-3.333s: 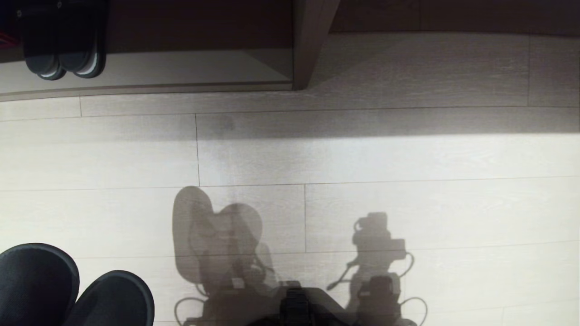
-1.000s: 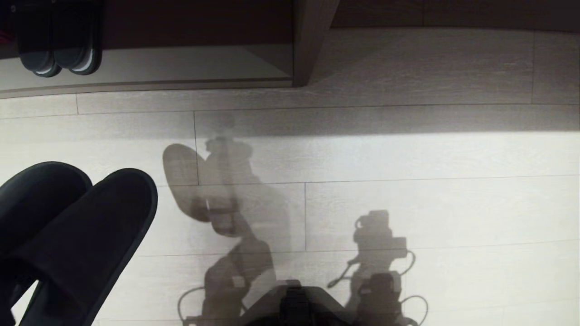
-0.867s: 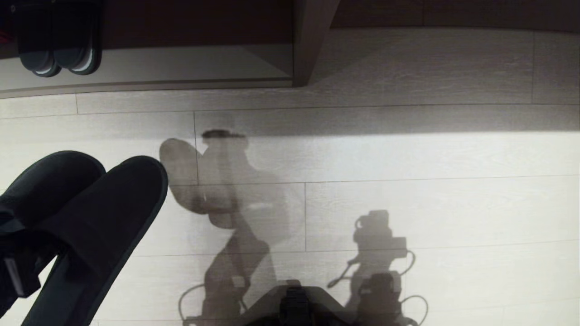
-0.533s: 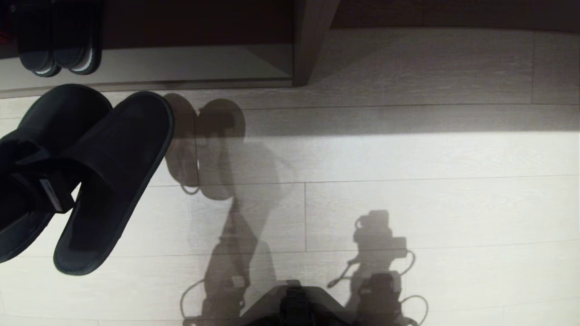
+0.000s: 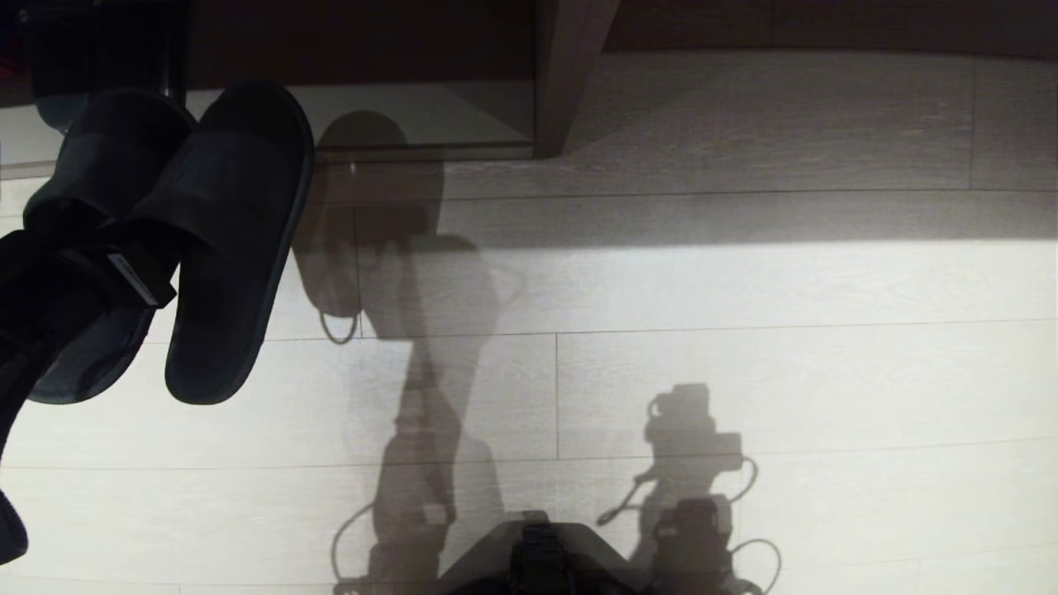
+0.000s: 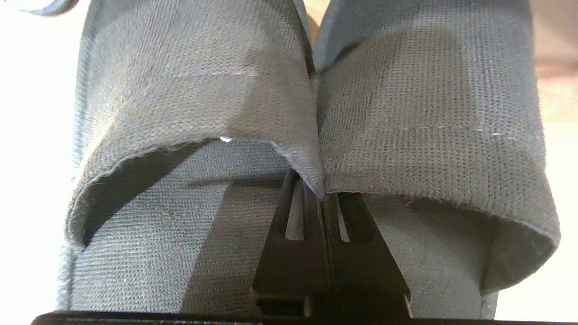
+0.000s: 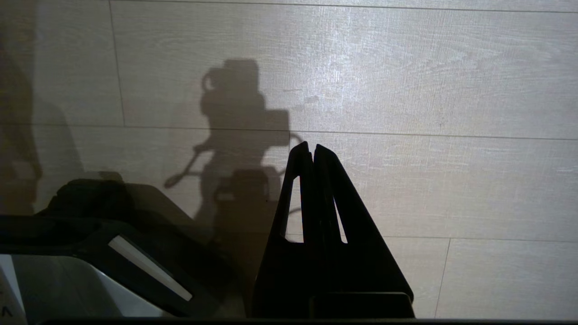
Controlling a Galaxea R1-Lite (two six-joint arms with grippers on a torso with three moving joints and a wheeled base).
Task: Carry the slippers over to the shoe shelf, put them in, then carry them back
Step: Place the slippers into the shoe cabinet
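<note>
**Head view.** Slippers (image 5: pixel 211 223): one pair, dark fabric, held off the floor (image 5: pixel 744 330) at about 10 o'clock, toes pointing toward 12. Left gripper (image 5: pixel 124 277): clamped across the pair at mid-length, arm entering from 8 o'clock. Shoe shelf (image 5: pixel 413 103): pale base board and dark recess at 11 to 12 o'clock, closed on its 3 o'clock side by an upright panel (image 5: pixel 566 74). The toes overlap the shelf's front edge in this view; whether they are inside cannot be told. A second dark pair (image 5: pixel 50 111) sits near the shelf's front edge at 10 o'clock, mostly hidden behind the held pair. Right arm: only its shadow shows, at 5 o'clock.

**Left wrist view.** Slippers (image 6: pixel 307 117): uppers side by side, inner edges pinched together between the closed fingers (image 6: pixel 311 216), at 6 o'clock.

**Right wrist view.** Right gripper (image 7: pixel 312 155): fingers pressed together, holding nothing, hanging over bare floor (image 7: pixel 451 90); parked.

**Step in hand (judged).** Delivery to the shelf, placing not yet done.

**Next move (judged).** Reach forward and lower so the soles land flat on the base board, staying toward 3 o'clock of the resident pair and short of the upright panel, before releasing.
</note>
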